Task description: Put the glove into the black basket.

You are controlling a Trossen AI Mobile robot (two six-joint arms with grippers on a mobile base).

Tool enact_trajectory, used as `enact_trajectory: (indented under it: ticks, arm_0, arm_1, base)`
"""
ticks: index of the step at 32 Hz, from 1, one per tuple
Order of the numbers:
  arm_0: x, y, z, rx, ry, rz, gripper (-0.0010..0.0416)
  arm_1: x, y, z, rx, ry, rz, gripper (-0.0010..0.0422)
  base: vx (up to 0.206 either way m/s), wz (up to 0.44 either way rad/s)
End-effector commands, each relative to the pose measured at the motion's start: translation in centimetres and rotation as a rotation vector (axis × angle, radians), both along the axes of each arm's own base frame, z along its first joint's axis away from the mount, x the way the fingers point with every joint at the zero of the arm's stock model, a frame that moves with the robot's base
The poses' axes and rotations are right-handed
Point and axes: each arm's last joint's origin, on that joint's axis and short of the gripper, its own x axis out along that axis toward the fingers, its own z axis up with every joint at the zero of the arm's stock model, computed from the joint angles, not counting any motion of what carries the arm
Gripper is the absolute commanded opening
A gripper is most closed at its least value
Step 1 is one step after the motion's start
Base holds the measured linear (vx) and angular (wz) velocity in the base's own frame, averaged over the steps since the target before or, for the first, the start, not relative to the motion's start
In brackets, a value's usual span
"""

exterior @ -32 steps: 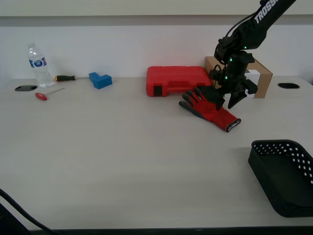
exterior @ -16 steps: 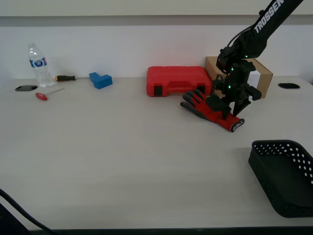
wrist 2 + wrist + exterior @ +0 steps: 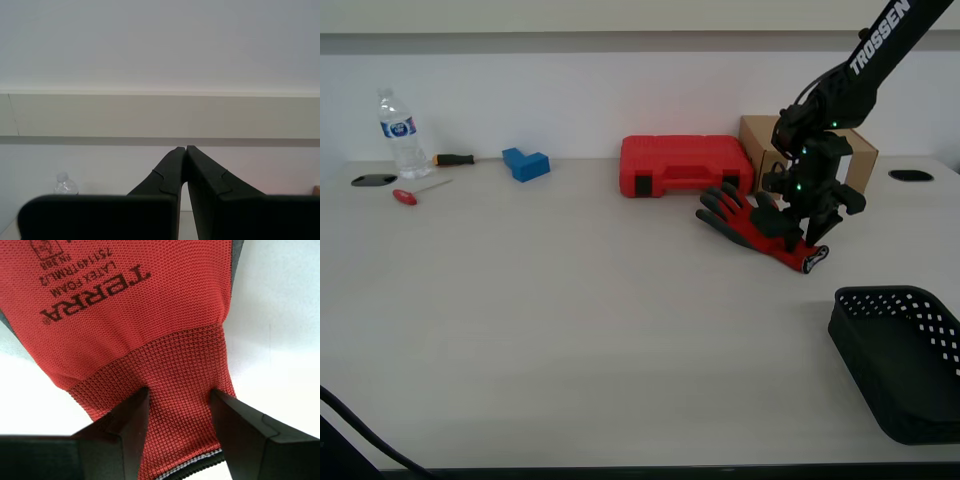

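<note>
The red glove (image 3: 745,222) with dark grey fingers lies flat on the table in front of the red tool case, cuff toward the exterior view's right. My first gripper (image 3: 805,238) is down on the cuff. In the first wrist view its jaws are still open over the red knit cuff (image 3: 150,315), closing. The black basket (image 3: 880,295) stands empty at the exterior view's lower right, well apart from the glove. My second gripper (image 3: 185,150) is shut and empty, pointing at the wall; it does not show in the exterior view.
A red tool case (image 3: 685,165) and a cardboard box (image 3: 760,138) stand just behind the glove. A water bottle (image 3: 398,135), two screwdrivers (image 3: 452,158) and a blue block (image 3: 525,162) sit at the far left.
My first gripper has come down from above the glove onto its cuff and is closing on it. The glove has slid slightly toward the exterior view's right.
</note>
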Motion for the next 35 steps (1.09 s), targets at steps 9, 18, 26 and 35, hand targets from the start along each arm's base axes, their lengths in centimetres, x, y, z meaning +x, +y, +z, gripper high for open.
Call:
enact_trajectory:
  ticks: [9, 18, 26, 35]
  arm_0:
    - [-0.4, -0.4, -0.4, -0.01, 0.038, 0.034, -0.0002]
    - [-0.7, -0.4, 2.0, -0.012, 0.084, -0.017, -0.0002]
    - [-0.7, -0.3, 15.0, 0.038, -0.166, -0.068, -0.0002]
    - [-12.5, -1.7, 22.9, 0.087, -0.244, -0.204, -0.0002]
  arm_1:
    - [0.0, 0.0, 0.1, 0.0, -0.005, 0.001, 0.0]
    - [0.0, 0.0, 0.1, 0.0, -0.005, 0.0, 0.0]
    - [0.0, 0.0, 0.0, 0.0, -0.002, 0.0, 0.0]
    - [0.0, 0.0, 0.0, 0.0, 0.005, 0.002, 0.0]
  base:
    - [0.0, 0.0]
    - [0.0, 0.0]
    - [0.0, 0.0]
    - [0.0, 0.0]
